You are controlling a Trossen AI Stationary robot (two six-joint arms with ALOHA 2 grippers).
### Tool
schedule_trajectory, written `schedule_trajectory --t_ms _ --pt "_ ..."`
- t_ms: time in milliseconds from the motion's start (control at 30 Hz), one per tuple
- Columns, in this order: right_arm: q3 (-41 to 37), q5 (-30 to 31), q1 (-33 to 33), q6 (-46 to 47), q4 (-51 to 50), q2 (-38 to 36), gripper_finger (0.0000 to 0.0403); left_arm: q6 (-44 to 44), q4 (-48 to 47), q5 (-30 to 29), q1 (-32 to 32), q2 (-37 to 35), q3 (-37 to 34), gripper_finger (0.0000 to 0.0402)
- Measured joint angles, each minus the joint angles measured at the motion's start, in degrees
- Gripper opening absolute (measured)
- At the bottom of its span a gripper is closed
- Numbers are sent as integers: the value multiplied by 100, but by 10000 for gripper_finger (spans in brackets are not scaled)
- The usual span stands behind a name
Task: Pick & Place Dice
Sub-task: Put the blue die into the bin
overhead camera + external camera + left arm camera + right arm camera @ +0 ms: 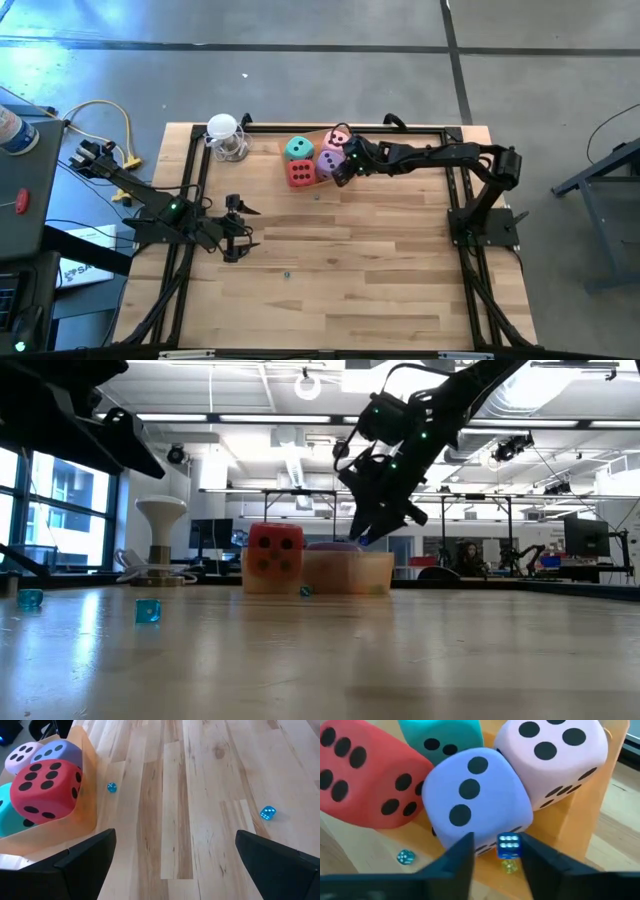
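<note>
Four dice in one clear bin at 12 o'clock.
I log red die [365, 785], teal die [440, 737], purple die [472, 795], pink die [555, 755]; right gripper [497, 852] pinches a small blue die [509, 845] over them; left gripper [175, 855] gapes at 9 o'clock.

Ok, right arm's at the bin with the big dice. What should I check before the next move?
1. Right gripper over the tray: ok.
2. Small blue die at its tip, actually gripped: cannot tell.
3. Room in the tray beside the purple die: ok, bare floor shows.
4. Left gripper open and away from the tray: ok.
5. All small dice collected: not ok. One near die, one far die and one by the left gripper lie on the table.
</note>
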Motion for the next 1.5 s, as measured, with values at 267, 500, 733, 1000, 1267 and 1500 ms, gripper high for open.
schedule_trajectory --t_ms 267,500,733,1000,1267,1500 --pt "0 242 11 -225 -295 0 34 -1 28 7 0 0 0 400" --pt "0 293 11 -184 -338 0 112 -1 108 15 0 0 0 400" --pt "0 283 11 108 -346 0 194 -11 109 15 0 0 0 400" --pt "0 313 11 -139 -333 0 244 -26 109 15 -2 0 0 400" --pt "0 898 17 -39 -385 0 247 -24 109 15 -2 0 0 400" --pt "0 1061 22 -35 -387 0 246 -24 109 13 -2 0 0 400"
